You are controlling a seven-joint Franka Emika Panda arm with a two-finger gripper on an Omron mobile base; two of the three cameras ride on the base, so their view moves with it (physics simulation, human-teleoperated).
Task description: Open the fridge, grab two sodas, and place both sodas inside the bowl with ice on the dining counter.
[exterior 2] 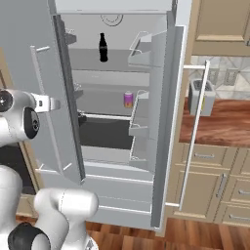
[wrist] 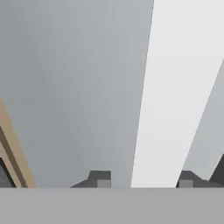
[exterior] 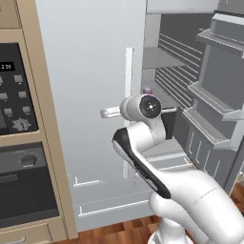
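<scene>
Purple can [exterior: 147, 90] mostly hidden behind arm; fridge [exterior 2: 117, 29] top cut off by edge.

Left base view: behind arm, facing fridge [exterior: 90, 95] door front. Right base view: facing open fridge interior; both share the fridge. Hand view: very near the door handle [wrist: 170, 96].

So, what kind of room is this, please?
Most likely a home kitchen: a tall grey fridge stands open, a black built-in oven sits in tan cabinets, and a toaster stands on a wooden counter.

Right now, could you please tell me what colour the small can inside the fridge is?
The can is purple with a pale top and an orange lower part, seen best in the right base view.
</scene>
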